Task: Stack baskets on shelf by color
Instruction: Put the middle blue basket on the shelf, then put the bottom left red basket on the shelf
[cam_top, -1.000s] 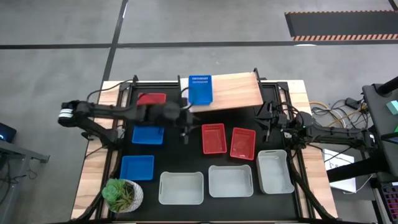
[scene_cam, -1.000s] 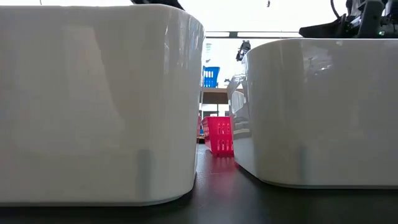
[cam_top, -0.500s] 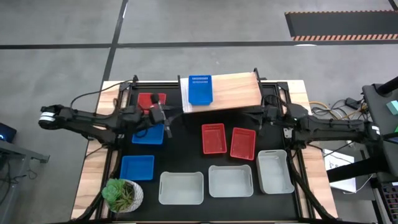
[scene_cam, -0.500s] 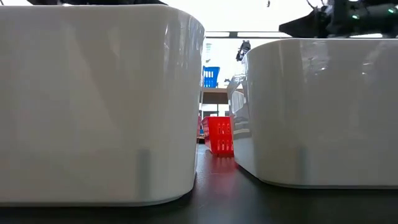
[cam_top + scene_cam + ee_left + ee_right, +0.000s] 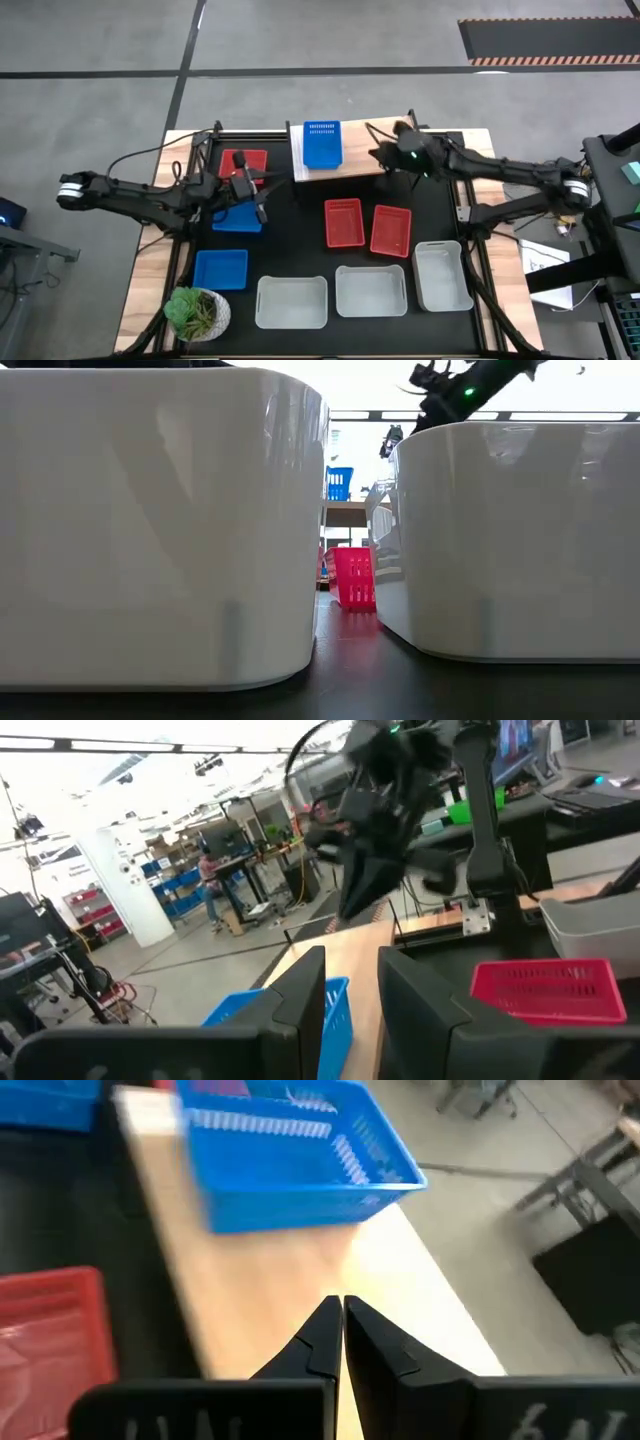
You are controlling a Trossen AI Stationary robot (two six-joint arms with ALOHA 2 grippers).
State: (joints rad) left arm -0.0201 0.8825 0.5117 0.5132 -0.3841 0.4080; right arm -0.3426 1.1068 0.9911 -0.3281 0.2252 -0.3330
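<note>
Shelf (image 5: 375, 150) at table's far edge: one blue basket (image 5: 322, 143) on its left part, middle and right of the board bare. Basket is rectangular w/ slotted sides, sits flat. Two red baskets (image 5: 343, 222) side by side in front of shelf, another red (image 5: 243, 161) at left, two blue (image 5: 238, 216) below it, three white (image 5: 370, 291) along near edge. Right gripper (image 5: 384, 156) reaches in over the shelf's bare wood just right of the blue basket, fingers pressed together, holding nothing. Left gripper (image 5: 263, 196) stretched high above the left red and blue baskets, fingers apart.
</note>
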